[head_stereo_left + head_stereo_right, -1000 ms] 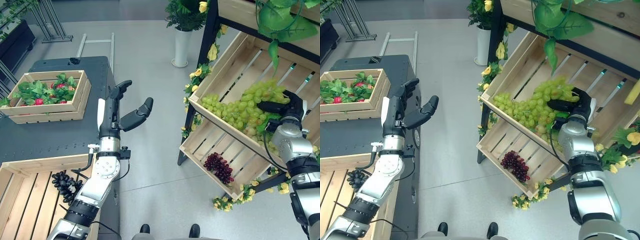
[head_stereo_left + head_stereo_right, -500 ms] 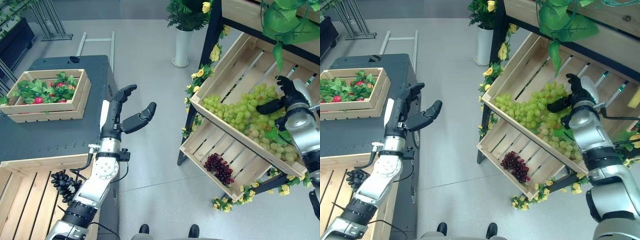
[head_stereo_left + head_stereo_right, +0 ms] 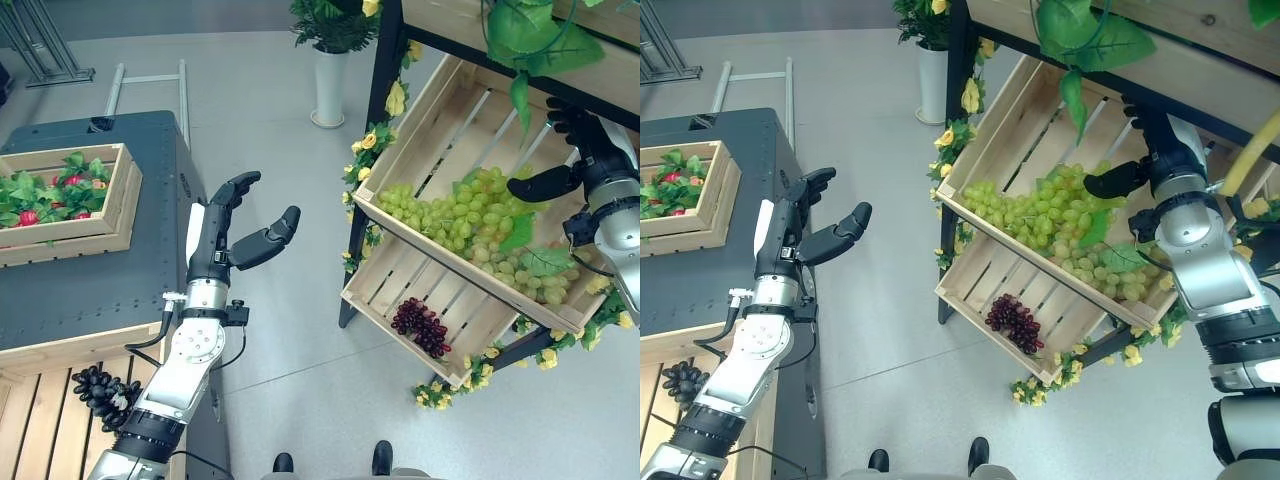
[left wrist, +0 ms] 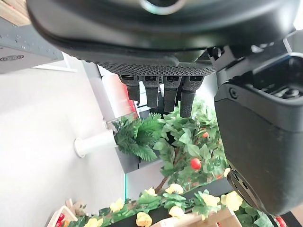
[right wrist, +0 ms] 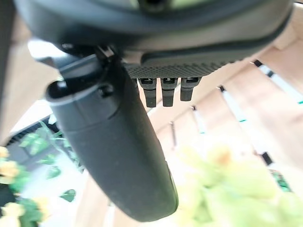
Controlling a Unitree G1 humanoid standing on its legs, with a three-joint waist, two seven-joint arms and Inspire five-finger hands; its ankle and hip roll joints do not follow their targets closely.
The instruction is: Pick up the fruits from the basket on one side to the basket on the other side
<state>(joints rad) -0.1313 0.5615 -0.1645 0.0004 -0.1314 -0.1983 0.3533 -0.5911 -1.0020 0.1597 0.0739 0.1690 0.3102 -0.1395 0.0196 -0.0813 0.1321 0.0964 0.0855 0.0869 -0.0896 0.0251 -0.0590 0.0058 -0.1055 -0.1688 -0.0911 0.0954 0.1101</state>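
While your right hand (image 3: pixel 585 165) hangs with its fingers apart and empty above the far end of the green grapes (image 3: pixel 470 225), bring it down over the bunch before you close, and curl round a stem cluster, not loose berries, so the bunch lifts whole from the upper crate (image 3: pixel 440 130). Keep clear of the big leaf (image 3: pixel 520 100) dangling just above. Your left hand (image 3: pixel 235 225) waits over the floor between the dark surface (image 3: pixel 120 270) and the rack, fingers spread and holding nothing.

From the eye views you get the layout: purple grapes (image 3: pixel 420 326) in the lower crate (image 3: pixel 385 285) on the right, black grapes (image 3: pixel 100 392) in the near-left crate (image 3: pixel 40 350), a box of red fruit and leaves (image 3: pixel 60 195) further back. Your right wrist view adds the straight fingers (image 5: pixel 162 92) with grapes blurred below them; your left wrist view faces foliage and yellow flowers (image 4: pixel 175 189).
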